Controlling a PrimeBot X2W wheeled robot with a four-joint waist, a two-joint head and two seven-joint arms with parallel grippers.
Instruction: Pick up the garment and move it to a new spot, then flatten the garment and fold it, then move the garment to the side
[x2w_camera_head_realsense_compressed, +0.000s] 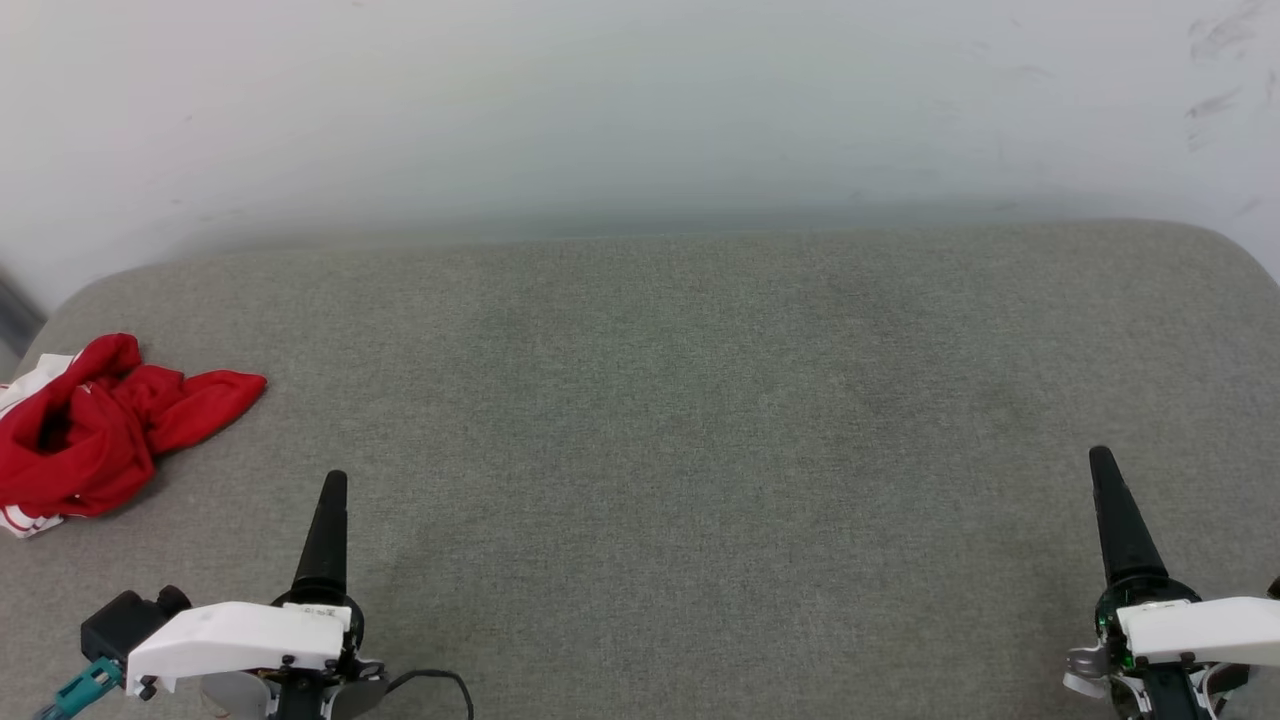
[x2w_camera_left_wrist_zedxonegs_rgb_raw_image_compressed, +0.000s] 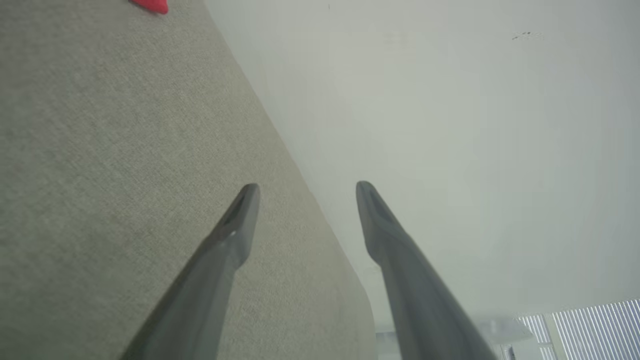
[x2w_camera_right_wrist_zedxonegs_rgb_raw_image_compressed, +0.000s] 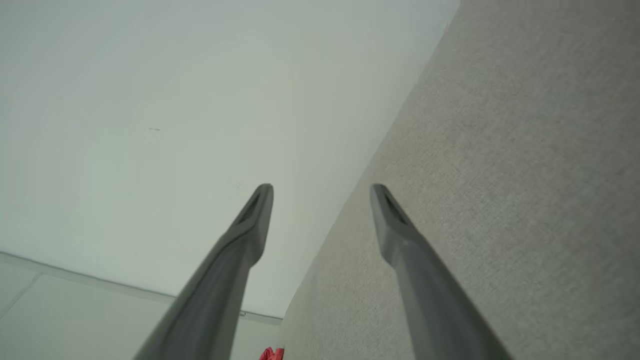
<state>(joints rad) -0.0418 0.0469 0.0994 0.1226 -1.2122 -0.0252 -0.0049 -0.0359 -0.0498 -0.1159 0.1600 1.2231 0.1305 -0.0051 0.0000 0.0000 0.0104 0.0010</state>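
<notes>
**Crumpled shirt waits at the bench's left edge, both claws spread and empty**

The garment (x2w_camera_head_realsense_compressed: 95, 430) lies in a loose red heap at the far left edge of the grey cloth-covered bench (x2w_camera_head_realsense_compressed: 680, 400), with a bit of white sleeve and striped trim showing at its outer side and one red flap trailing out toward the middle. No print is visible in this bunch.

The left claw (x2w_camera_left_wrist_zedxonegs_rgb_raw_image_compressed: 307, 192) stands near the garment, a little toward the robot from it, fingers spread wide with nothing between them. The right claw (x2w_camera_right_wrist_zedxonegs_rgb_raw_image_compressed: 322, 192) is well apart from the garment, across the bench, and is likewise spread and empty.

The shirt looks light, soft and limp, so it will likely sag and drag rather than keep any shape. The trailing red flap looks like the easiest hold for a first lift. For flattening, a hem or shoulder seam would probably serve better, though these are buried in the folds.

Between the garment and the open middle of the bench nothing stands in the way. Beyond the garment rises a pale wall (x2w_camera_head_realsense_compressed: 640, 100), and the bench edge runs just beside it, so a careless tug could slide the cloth off.
</notes>
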